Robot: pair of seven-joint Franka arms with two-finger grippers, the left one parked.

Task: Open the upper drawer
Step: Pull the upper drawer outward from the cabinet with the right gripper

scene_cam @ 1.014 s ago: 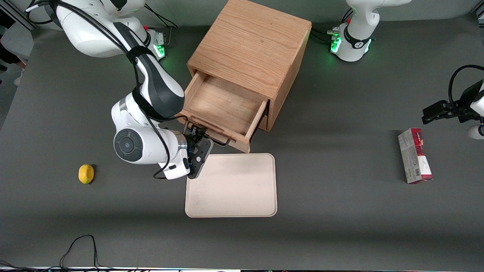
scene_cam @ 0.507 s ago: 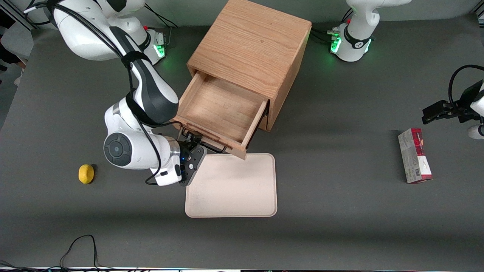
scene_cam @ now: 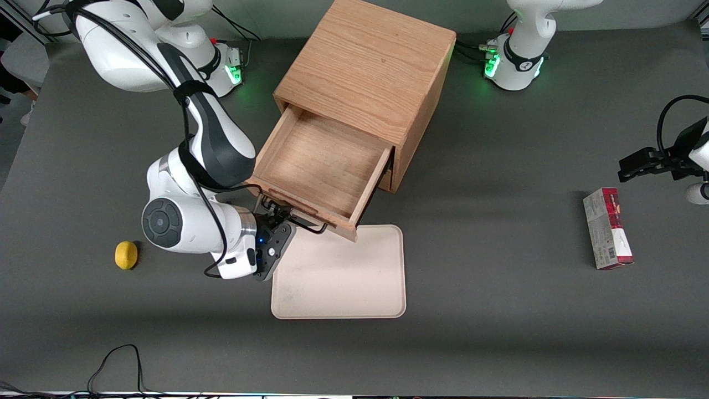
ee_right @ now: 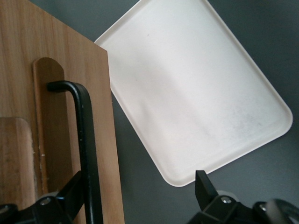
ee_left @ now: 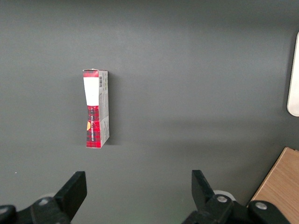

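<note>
Now | gripper [scene_cam: 275, 212] jaws wide apart round handle [ee_right: 86, 140], no squeeze | upper drawer [scene_cam: 318, 166] mostly out | we'd pull straight, w/o twisting

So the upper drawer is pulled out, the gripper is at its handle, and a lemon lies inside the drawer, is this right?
Not quite. The upper drawer is pulled out and the gripper is at its handle, but the drawer holds nothing. The front view shows the lemon on the table, toward the working arm's end.
</note>
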